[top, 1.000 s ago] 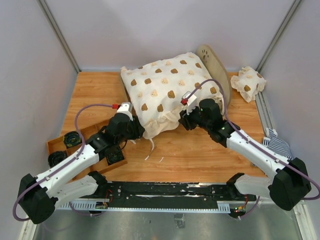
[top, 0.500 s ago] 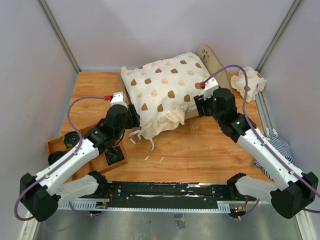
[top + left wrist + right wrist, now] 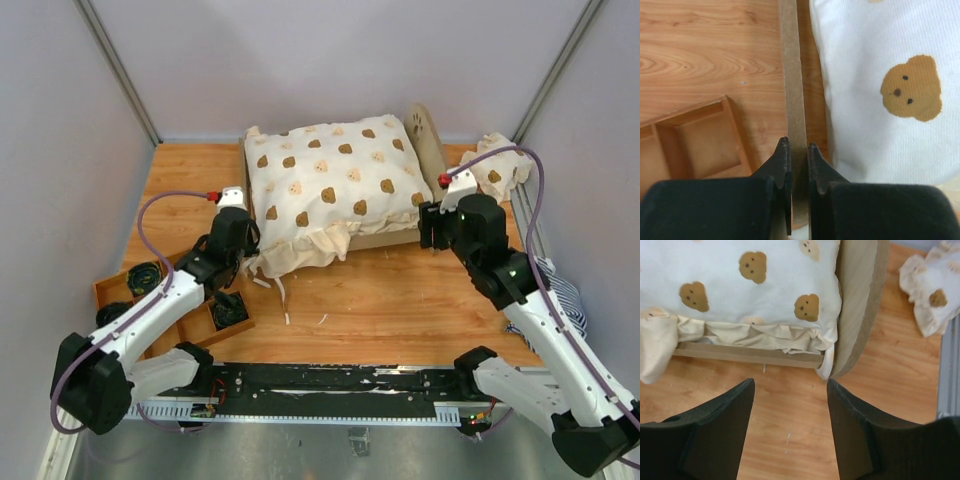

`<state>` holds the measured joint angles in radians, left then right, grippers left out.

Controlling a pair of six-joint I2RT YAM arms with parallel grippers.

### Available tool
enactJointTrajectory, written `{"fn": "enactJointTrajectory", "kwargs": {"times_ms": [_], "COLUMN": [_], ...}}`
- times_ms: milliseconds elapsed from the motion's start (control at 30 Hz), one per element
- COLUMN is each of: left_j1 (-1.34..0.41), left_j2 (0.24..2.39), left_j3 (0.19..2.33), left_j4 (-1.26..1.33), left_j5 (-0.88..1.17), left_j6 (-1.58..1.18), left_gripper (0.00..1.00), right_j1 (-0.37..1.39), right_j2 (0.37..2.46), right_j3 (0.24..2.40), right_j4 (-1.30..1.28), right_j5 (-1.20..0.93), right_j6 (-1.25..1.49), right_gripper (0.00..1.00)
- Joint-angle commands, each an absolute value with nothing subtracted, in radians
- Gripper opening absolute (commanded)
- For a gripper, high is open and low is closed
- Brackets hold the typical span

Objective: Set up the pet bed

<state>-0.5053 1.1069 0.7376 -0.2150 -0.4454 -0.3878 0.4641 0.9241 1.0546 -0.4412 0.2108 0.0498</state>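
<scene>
The pet bed (image 3: 428,135) stands at the back of the table, a light plywood frame with an arched headboard (image 3: 860,300) on its right end. A cream bear-print cover (image 3: 335,180) lies puffed over it and hides what is inside. My left gripper (image 3: 798,146) is shut on the thin plywood footboard (image 3: 791,75) at the bed's left end, beside the cover (image 3: 880,90). My right gripper (image 3: 790,382) hovers open over bare table just in front of the headboard's lower corner, touching nothing. From above, the left gripper (image 3: 243,243) and right gripper (image 3: 428,225) flank the bed's near corners.
A small bear-print pillow (image 3: 497,165) lies at the back right by the rail. Blue-and-white striped fabric (image 3: 562,290) lies at the right edge under my right arm. A wooden compartment tray (image 3: 150,290) with black round parts sits at the front left.
The left gripper has closed on the footboard. The right gripper let go of the cover's edge, opened and moved right toward the headboard. The bed and cover have turned squarer.
</scene>
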Motion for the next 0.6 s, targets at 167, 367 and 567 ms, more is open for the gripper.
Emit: {"fn": "enactJointTrajectory", "kwargs": {"times_ms": [167,367,567], "left_j1": [-0.454,-0.409,-0.353], "left_j2": [1.0,1.163,1.254], "left_j3": [0.717,0.837,0.914], "left_j4": [-0.057,0.007,0.036], "left_j5": [-0.251,-0.375,-0.401], "left_j6": [-0.035,-0.025,-0.047], "left_gripper": [0.0,0.02,0.0], "right_j1": [0.456,0.455,0.455], "right_j2": [0.778,0.758,0.784], "right_j3": [0.788,0.7,0.65], "right_j4": [-0.528,-0.5,-0.378], "right_j5": [0.169,0.228,0.373], "right_j6": [0.244,0.297,0.239], "right_gripper": [0.55,0.5,0.48]}}
